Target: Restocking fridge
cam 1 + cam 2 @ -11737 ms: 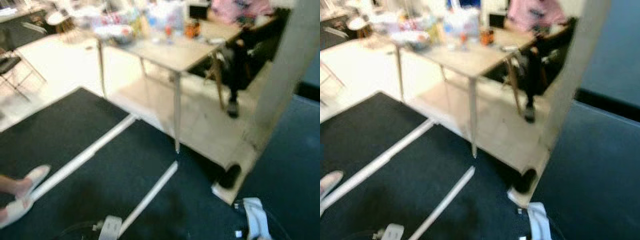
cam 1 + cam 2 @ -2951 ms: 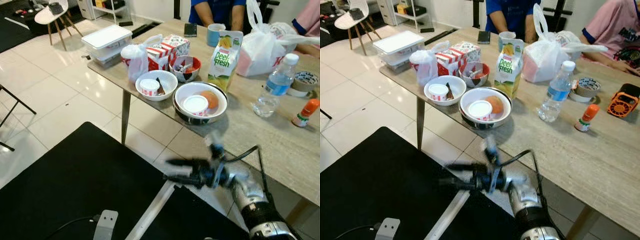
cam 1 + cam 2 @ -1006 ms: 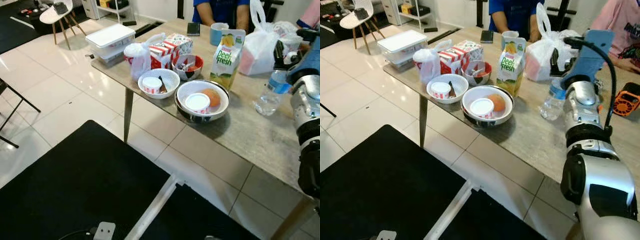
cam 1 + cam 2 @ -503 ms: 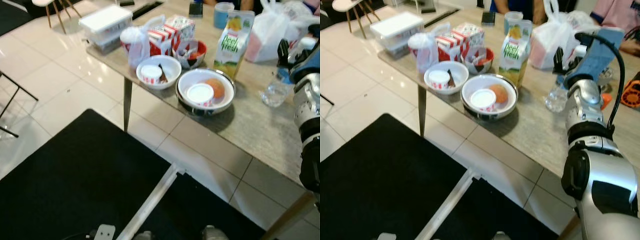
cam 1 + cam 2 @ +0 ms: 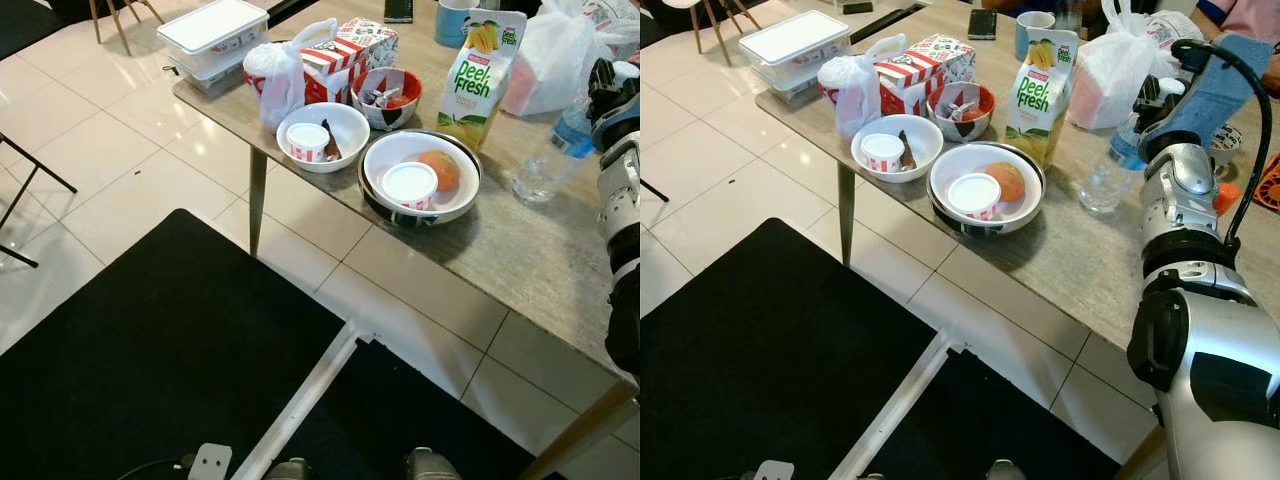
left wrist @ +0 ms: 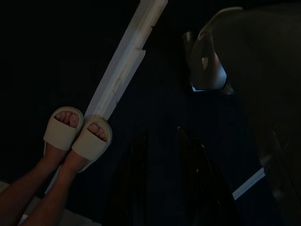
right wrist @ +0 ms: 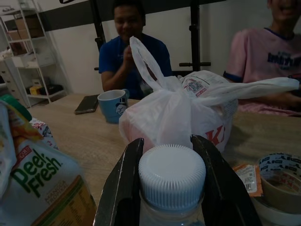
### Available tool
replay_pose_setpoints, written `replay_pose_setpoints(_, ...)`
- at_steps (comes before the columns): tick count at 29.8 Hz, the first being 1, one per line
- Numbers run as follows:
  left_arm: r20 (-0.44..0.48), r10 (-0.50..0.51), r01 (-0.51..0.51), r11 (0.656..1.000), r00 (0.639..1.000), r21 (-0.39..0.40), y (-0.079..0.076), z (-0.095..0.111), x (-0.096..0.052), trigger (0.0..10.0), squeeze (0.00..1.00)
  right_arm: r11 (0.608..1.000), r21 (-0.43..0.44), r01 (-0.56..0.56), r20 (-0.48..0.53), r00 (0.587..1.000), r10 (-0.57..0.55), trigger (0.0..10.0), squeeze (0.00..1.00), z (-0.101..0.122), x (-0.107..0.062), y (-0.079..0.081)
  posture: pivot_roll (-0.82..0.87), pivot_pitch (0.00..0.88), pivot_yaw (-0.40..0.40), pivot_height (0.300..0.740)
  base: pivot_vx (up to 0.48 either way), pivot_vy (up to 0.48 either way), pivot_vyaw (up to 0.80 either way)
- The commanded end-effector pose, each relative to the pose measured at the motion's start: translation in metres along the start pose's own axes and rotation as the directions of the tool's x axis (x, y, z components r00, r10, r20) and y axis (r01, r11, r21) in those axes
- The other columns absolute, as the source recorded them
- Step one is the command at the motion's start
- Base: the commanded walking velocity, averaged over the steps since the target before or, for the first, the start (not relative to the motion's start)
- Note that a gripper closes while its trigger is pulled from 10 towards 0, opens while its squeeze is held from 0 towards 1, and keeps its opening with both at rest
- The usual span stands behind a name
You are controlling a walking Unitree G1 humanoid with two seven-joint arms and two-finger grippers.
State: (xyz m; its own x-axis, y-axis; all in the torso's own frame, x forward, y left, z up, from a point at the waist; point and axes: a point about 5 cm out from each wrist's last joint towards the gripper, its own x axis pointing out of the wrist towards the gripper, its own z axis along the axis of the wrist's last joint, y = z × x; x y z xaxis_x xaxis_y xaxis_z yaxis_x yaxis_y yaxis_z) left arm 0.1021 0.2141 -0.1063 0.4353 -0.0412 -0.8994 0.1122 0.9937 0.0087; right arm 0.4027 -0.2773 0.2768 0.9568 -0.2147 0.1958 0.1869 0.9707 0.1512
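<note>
The water bottle [image 5: 1110, 175] stands upright on the table [image 5: 1080, 265], just beside the juice carton [image 5: 1038, 80] and in front of the white bag [image 7: 188, 113]. The right gripper [image 7: 171, 188] has come in around its white cap [image 7: 171, 174] over the last second; its fingers [image 7: 121, 188] now sit on either side of the cap, close against it, though a firm squeeze cannot be confirmed. Three seconds ago that arm was low, in front of the table edge, so the reach is done and the grasp looks to be the step in hand. The bottle has not left the table. The bowls [image 5: 985, 190] beside it are untouched. The left gripper [image 6: 162, 183] hangs idle over dark floor near a person's slippered feet [image 6: 77, 134], fingers slightly apart.
</note>
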Motion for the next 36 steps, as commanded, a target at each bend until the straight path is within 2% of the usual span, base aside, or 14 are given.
replay_pose_setpoints(1, -0.036, -0.002, 0.002, 1.0, 0.999, 0.003, 0.0, -0.011, -0.002, 10.0, 0.0, 1.0, -0.008, -0.001, 0.007, 1.0, 0.001, 0.0, 0.0, 0.006, 0.001, 0.0, 0.05, 0.171, 0.048, 0.74, 0.0, 0.0, 0.0)
replay_pose_setpoints(10, -0.023, -0.003, 0.003, 1.0, 1.0, -0.007, -0.002, -0.003, 0.0, 10.0, 0.0, 0.998, -0.063, -0.031, 0.026, 0.999, 0.033, 0.0, 0.0, 0.015, 0.003, 0.004, 0.04, 0.147, 0.038, 0.74, 0.0, 0.0, 0.0)
replay_pose_setpoints(15, -0.02, -0.005, 0.005, 1.0, 1.0, -0.013, -0.004, 0.001, 0.002, 10.0, 0.0, 0.994, 0.013, -0.108, 0.102, 0.989, 0.106, 0.0, 0.0, 0.025, 0.003, 0.007, 0.03, 0.111, 0.035, 0.74, 0.0, 0.0, 0.0)
replay_pose_setpoints(26, -0.013, -0.006, 0.005, 1.0, 1.0, -0.029, -0.006, 0.007, 0.004, 10.0, 0.0, 0.951, 0.01, -0.309, 0.318, 0.903, 0.29, 0.0, 0.0, 0.069, -0.003, 0.002, 0.02, 0.074, 0.029, 0.74, 0.0, 0.0, 0.0)
replay_pose_setpoints(27, -0.01, -0.008, 0.007, 0.999, 1.0, -0.033, -0.006, 0.009, 0.004, 10.0, 0.0, 0.922, -0.014, -0.387, 0.377, 0.852, 0.363, 0.0, 0.0, 0.083, -0.008, 0.002, 0.02, 0.07, 0.029, 0.74, 0.0, 0.0, 0.0)
replay_pose_setpoints(28, -0.007, -0.011, 0.011, 0.999, 1.0, -0.037, -0.007, 0.01, 0.005, 10.0, 0.0, 0.863, -0.062, -0.501, 0.436, 0.765, 0.475, 0.0, 0.0, 0.097, -0.017, 0.007, 0.01, 0.065, 0.029, 0.74, 0.0, 0.0, 0.0)
replay_pose_setpoints(29, -0.007, -0.011, 0.011, 0.999, 1.0, -0.037, -0.007, 0.01, 0.005, 10.0, 0.0, 0.863, -0.062, -0.501, 0.436, 0.765, 0.475, 0.0, 0.0, 0.097, -0.017, 0.007, 0.01, 0.065, 0.029, 0.74, 0.0, 0.0, 0.0)
replay_pose_setpoints(30, -0.005, -0.013, 0.013, 0.999, 1.0, -0.039, -0.008, 0.011, 0.005, 10.0, 0.0, 0.812, -0.102, -0.575, 0.466, 0.693, 0.549, 0.0, 0.0, 0.105, -0.024, 0.011, 0.01, 0.064, 0.029, 0.74, 0.0, 0.0, 0.0)
replay_pose_setpoints(31, -0.004, -0.015, 0.015, 0.999, 1.0, -0.042, -0.008, 0.012, 0.006, 10.0, 0.0, 0.726, -0.171, -0.666, 0.478, 0.588, 0.653, 0.0, 0.0, 0.111, -0.037, 0.017, 0.01, 0.062, 0.027, 0.74, 0.0, 0.0, 0.0)
replay_pose_setpoints(32, -0.004, -0.015, 0.015, 0.999, 1.0, -0.042, -0.008, 0.012, 0.006, 10.0, 0.0, 0.726, -0.171, -0.666, 0.478, 0.588, 0.653, 0.0, 0.0, 0.111, -0.037, 0.017, 0.01, 0.062, 0.027, 0.74, 0.0, 0.0, 0.0)
replay_pose_setpoints(33, -0.002, -0.02, 0.02, 0.999, 1.0, -0.047, -0.009, 0.014, 0.006, 10.0, 0.0, 0.547, -0.279, -0.789, 0.446, 0.398, 0.802, 0.0, 0.0, 0.114, -0.061, 0.026, 0.0, 0.057, 0.027, 0.74, 0.0, 0.0, 0.0)
replay_pose_setpoints(34, -0.002, -0.02, 0.02, 0.999, 1.0, -0.047, -0.009, 0.014, 0.006, 10.0, 0.0, 0.547, -0.279, -0.789, 0.446, 0.398, 0.802, 0.0, 0.0, 0.114, -0.061, 0.026, 0.0, 0.057, 0.027, 0.74, 0.0, 0.0, 0.0)
replay_pose_setpoints(35, -0.001, -0.022, 0.022, 0.999, 1.0, -0.048, -0.009, 0.015, 0.006, 10.0, 0.0, 0.483, -0.305, -0.821, 0.427, 0.335, 0.84, 0.0, 0.0, 0.113, -0.069, 0.029, 0.0, 0.056, 0.027, 0.74, 0.0, 0.0, 0.0)
replay_pose_setpoints(36, -0.001, -0.022, 0.022, 0.999, 1.0, -0.048, -0.009, 0.015, 0.006, 10.0, 0.0, 0.483, -0.305, -0.821, 0.427, 0.335, 0.84, 0.0, 0.0, 0.113, -0.069, 0.029, 0.0, 0.056, 0.027, 0.74, 0.0, 0.0, 0.0)
